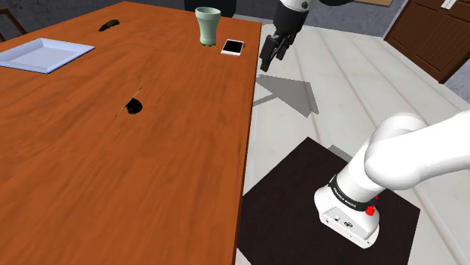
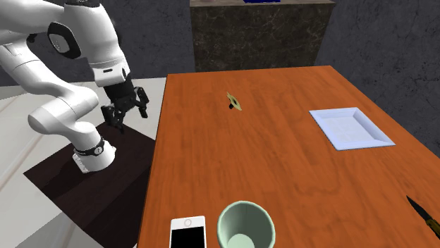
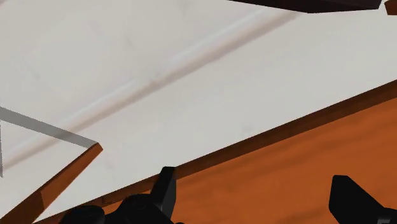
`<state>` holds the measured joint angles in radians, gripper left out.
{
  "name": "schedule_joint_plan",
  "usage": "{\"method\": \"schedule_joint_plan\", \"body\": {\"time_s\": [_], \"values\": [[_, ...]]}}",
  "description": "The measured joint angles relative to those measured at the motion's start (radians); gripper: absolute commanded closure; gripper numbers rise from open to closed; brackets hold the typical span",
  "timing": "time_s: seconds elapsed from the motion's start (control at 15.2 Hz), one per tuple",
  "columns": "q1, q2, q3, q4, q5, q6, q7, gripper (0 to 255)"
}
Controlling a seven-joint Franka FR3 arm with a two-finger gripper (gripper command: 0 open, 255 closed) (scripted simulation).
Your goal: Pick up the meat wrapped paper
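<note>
table point(image 1: 151, 188): orange-brown wood grain
tray point(image 1: 45, 54): pale bluish white
cup point(image 1: 208, 25): pale green
phone point(image 1: 233, 47): white, black screen
wrapped meat point(image 1: 134, 105): tan and black
gripper point(image 1: 271, 60): black
arm point(image 1: 410, 158): white
floor point(image 1: 361, 75): light grey planks

A home: a long orange-brown wooden table point(image 1: 151, 188) bears a pale green ribbed cup point(image 1: 208, 25) and a white-edged smartphone point(image 1: 233, 47); beyond the table stands a dark brown panelled door point(image 1: 431, 36).
</note>
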<state>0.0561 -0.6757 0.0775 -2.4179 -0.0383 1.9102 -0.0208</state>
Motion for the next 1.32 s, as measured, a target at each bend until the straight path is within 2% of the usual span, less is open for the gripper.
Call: {"method": "schedule_joint_plan", "body": {"time_s": [0.73,1.32], "values": [[0.107,0.204,0.105,0.012,0.080,0.342,0.024,0],[0.165,0.410,0.193,0.098,0.082,0.590,0.038,0]]}}
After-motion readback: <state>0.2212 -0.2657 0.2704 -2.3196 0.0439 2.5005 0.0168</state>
